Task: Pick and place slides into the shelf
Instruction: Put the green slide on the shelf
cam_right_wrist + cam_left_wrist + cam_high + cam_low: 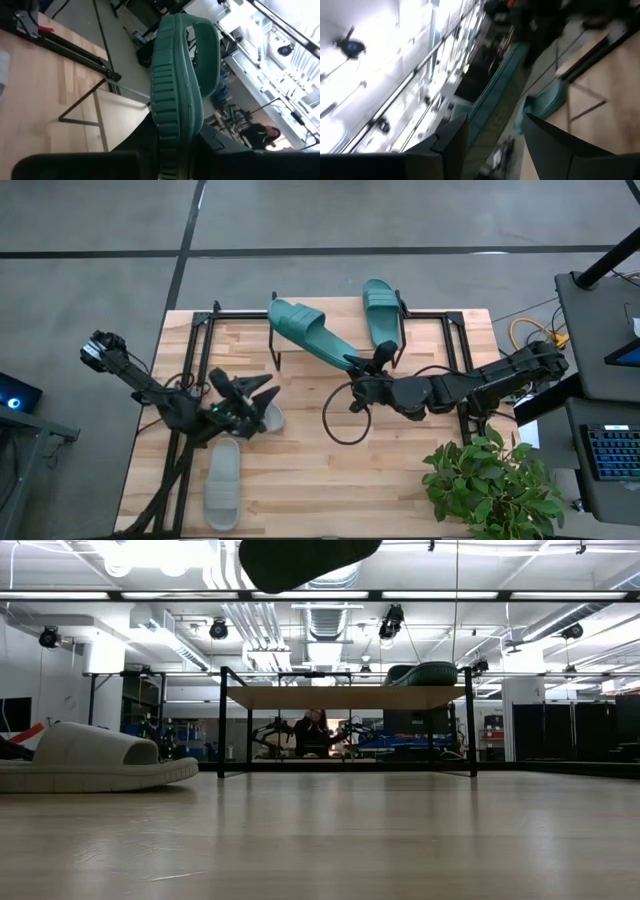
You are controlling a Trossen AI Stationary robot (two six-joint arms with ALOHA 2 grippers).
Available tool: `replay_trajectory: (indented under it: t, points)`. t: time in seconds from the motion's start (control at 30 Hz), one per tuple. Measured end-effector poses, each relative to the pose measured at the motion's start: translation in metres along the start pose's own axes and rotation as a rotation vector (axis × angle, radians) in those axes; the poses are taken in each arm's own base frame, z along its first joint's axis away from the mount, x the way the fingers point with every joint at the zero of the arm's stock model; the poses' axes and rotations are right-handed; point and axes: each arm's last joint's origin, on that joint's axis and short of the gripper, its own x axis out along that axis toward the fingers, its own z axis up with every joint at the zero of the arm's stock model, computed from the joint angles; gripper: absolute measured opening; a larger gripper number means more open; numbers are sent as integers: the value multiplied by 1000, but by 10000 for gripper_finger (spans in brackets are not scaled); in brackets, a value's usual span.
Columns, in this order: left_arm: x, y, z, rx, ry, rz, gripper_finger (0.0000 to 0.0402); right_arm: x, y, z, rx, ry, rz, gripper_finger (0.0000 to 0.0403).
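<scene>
Overhead, my right claw grips the heel end of one teal slide, holding it raised and slanted over the front edge of the shelf. The second teal slide already lies on the shelf top, towards its right end. My left claw is held high over the bench, fingers parted and empty, just beside a grey slide that my arm partly covers; the other grey slide lies nearer the bench's front edge.

From bench height, the held slide's dark sole hangs at the top, well above the shelf plank. The placed teal slide rests on that plank's right part, and a grey slide lies flat on the bench at the left.

Through my left wrist camera, my two fingers stand apart with nothing between them, and teal shapes show blurred beyond.

Through my right wrist camera, my fingers pinch the teal slide at its end, ribbed sole edge facing me.
</scene>
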Motion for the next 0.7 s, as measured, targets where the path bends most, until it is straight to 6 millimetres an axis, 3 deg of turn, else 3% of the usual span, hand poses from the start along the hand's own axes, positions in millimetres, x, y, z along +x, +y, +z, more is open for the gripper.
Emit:
replay_trajectory:
  t: [0.2,0.37,0.5,0.7]
  points:
    - [13,8,-2,-9,81,42,175,-4,4,1,-104,-5,16,55]
    - [9,29,-13,67,90,65,175,-10,7,3,-141,-42,65,55]
    - [5,38,-25,187,82,27,175,-17,12,5,-130,-100,149,55]
    - [1,42,-36,217,93,16,175,-24,17,9,-130,-153,204,55]
